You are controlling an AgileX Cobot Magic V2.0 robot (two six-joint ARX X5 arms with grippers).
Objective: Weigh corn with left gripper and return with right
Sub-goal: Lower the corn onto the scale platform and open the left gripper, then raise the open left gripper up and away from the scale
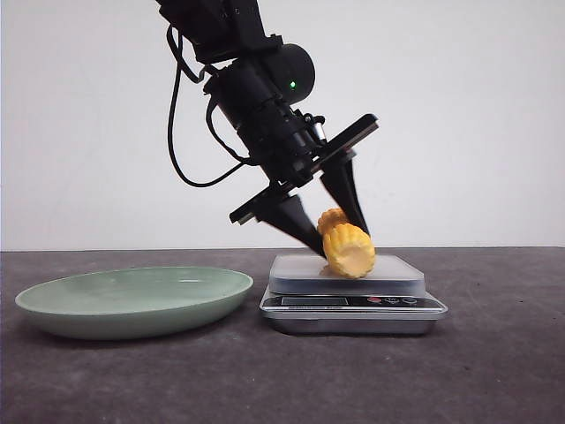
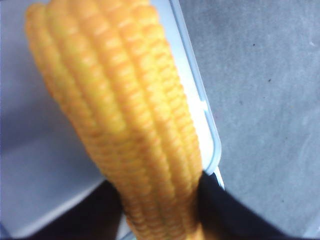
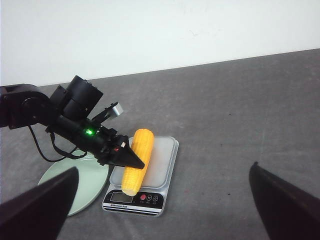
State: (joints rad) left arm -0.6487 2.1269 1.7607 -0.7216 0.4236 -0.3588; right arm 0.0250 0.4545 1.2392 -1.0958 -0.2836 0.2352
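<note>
White wall behind, dark grey desk (image 1: 494, 371). All places below are relative to the scale.

Plate (image 1: 132, 300): green, empty, just beside the scale on the left-arm side, not touching as far as I can tell.

Scale (image 1: 351, 296): silver, pale platform, display and buttons on the edge facing the robot. Readout too small to read.

Left gripper (image 1: 334, 231): angled down over the platform, jaws opening around the corn near mid-length, one dark finger on each side in the left wrist view.

Corn (image 1: 348, 248): on or just above the platform, lying lengthwise, pale cut end toward the display edge. Can't tell whether its weight is fully on the platform.

Right gripper (image 3: 165, 200): well clear of the scale, raised, jaws wide apart, holding nothing.

Risks as I see them:
- Round cob: on release it may roll off the platform toward the plate or onto the desk.
- Cut end sits at the display edge; overhang could tip it off.
- If the jaws drag on opening, the corn shifts and the scale may slide.
- Fingers resting on the platform would corrupt the reading.
- Right arm needs the left arm out first, else collision over the scale.
</note>
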